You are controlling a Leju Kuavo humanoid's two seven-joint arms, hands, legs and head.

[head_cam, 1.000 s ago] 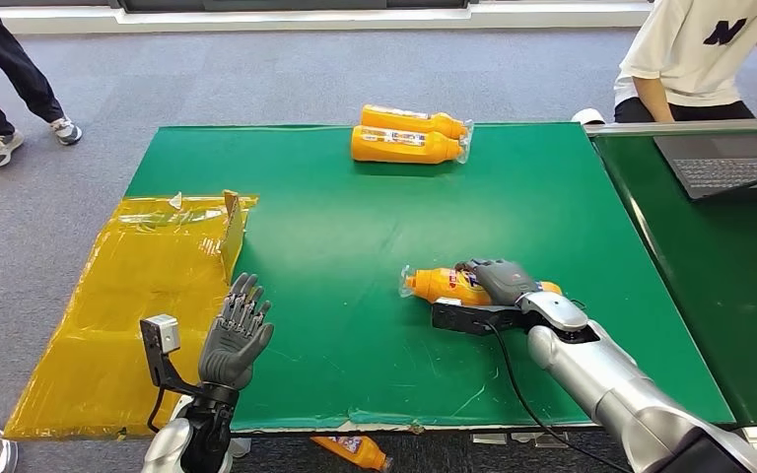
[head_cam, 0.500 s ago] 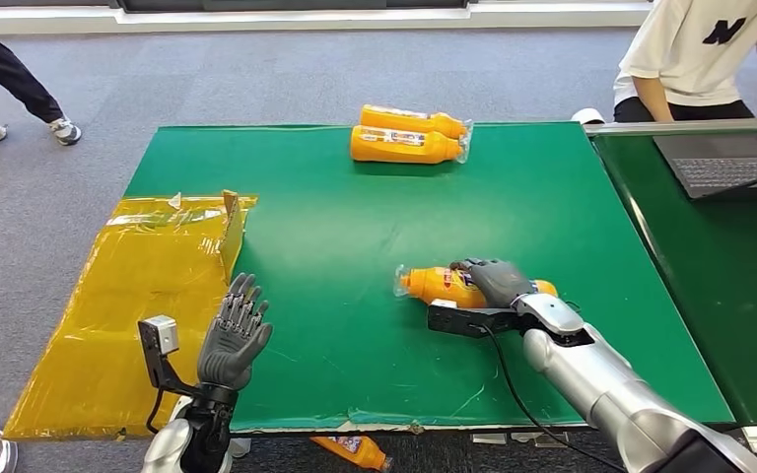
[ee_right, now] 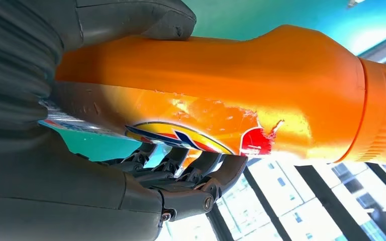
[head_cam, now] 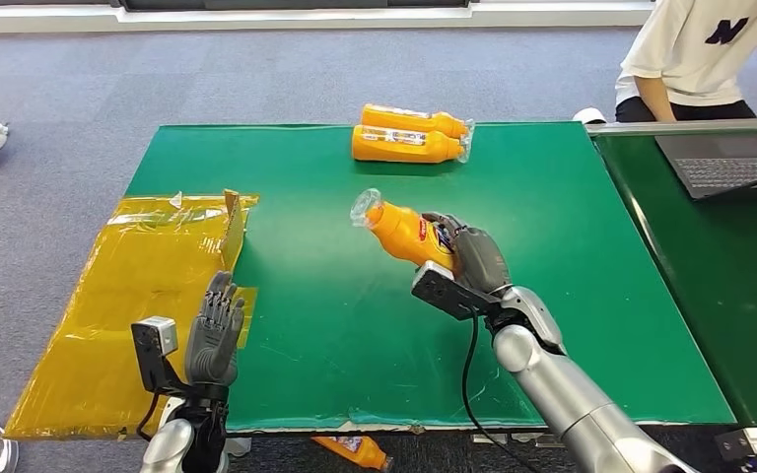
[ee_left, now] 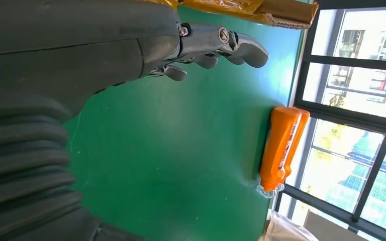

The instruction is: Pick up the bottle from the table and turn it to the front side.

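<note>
1. Right hand (head_cam: 473, 258) gripped the orange bottle (head_cam: 406, 232) around its body, fingers (ee_right: 191, 173) curled under one side and the thumb pressed on the other.
2. That bottle was lifted clear of the green table (head_cam: 572, 256) and tilted, its cap end, covered in clear plastic wrap, pointing up and away from the hand toward the table's far edge. A blue, yellow and red label showed against the fingers in the right wrist view.
3. Beyond the held bottle, near the far edge of the table, two more orange bottles (head_cam: 409, 135) lay on their sides, touching each other, bundled in clear plastic.
4. Left hand (head_cam: 213, 335) was raised at the near left corner of the table, well apart from the right hand, fingers straight and apart, holding nothing.
5. Just past the left hand lay a flattened yellow sheet (head_cam: 148, 286) of taped cardboard, with one flap (head_cam: 231, 232) standing up at the sheet's right edge.
6. One further orange bottle (head_cam: 353, 449) lay on the floor below the near edge of the table.
7. Counted: four orange bottles in all, one held, two on the table, one on the floor.
8. Far to the right of the holding hand, an open laptop (head_cam: 729, 163) sat on a second green table (head_cam: 739, 276), with a seated person (head_cam: 695, 54) in a white shirt behind it.
</note>
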